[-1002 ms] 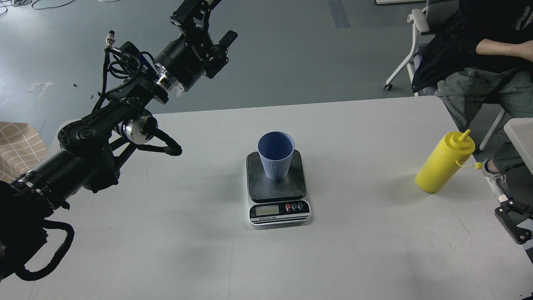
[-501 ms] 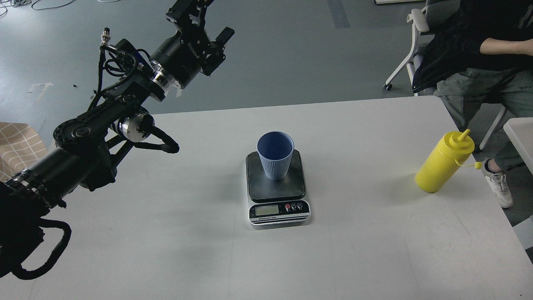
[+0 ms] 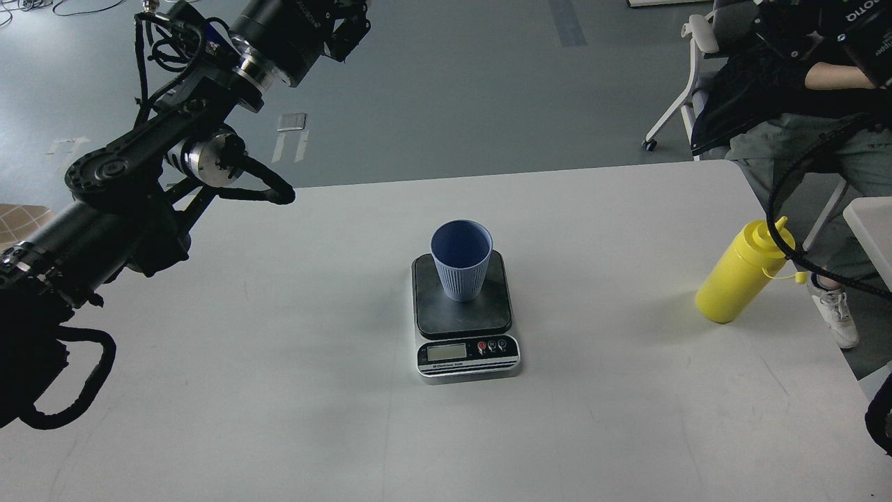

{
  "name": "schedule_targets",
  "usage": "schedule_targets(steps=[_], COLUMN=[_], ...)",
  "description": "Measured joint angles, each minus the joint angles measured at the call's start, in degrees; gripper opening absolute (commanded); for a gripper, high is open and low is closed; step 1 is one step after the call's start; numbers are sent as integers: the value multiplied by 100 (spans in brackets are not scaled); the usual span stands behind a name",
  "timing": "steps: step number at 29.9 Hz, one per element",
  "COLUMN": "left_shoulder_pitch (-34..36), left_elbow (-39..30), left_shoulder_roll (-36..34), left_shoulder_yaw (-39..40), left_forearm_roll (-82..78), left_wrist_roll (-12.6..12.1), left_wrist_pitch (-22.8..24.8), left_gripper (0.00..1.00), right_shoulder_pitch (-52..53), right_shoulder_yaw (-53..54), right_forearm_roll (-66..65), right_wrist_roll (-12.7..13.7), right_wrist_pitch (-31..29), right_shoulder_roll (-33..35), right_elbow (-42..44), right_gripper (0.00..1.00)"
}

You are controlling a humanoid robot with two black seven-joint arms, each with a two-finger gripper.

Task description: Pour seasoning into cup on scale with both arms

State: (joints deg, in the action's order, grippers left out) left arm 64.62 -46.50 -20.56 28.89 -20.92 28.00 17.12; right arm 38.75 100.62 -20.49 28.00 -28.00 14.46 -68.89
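Tabletop [image 3: 279, 390] scale [image 3: 463, 314] bears upright cup [image 3: 460, 260].

On the white table [image 3: 279, 390], the light blue ribbed cup [image 3: 460, 259] on the small dark kitchen scale [image 3: 463, 307] has bare surface on every side, while a black cable [image 3: 801, 202] crosses the nozzle of the yellow plastic squeeze bottle [image 3: 739, 279] near the right edge.

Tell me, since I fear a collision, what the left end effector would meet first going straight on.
Probably nothing in view: the left end effector points away from the table, over the floor; its tips are cropped.
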Motion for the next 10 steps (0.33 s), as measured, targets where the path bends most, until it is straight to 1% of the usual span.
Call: schedule_targets(steps=[5, 10], left_shoulder_pitch=[14, 19], left_elbow=[3, 9], left_shoulder_roll=[-45, -51], left_shoulder_yaw=[50, 84], left_forearm_roll=[10, 10], left_wrist_roll=[0, 0], left_wrist_pitch=[150, 157], left_gripper=[98, 98], right_shoulder_pitch=[319, 411], right_shoulder_yaw=[-315, -393], right_forearm_roll=[-538, -637], right_wrist_roll=[0, 0], right_wrist_pitch=[0, 0], right_shoulder_roll=[-706, -1220], right_elbow=[155, 157], right_gripper=[98, 98])
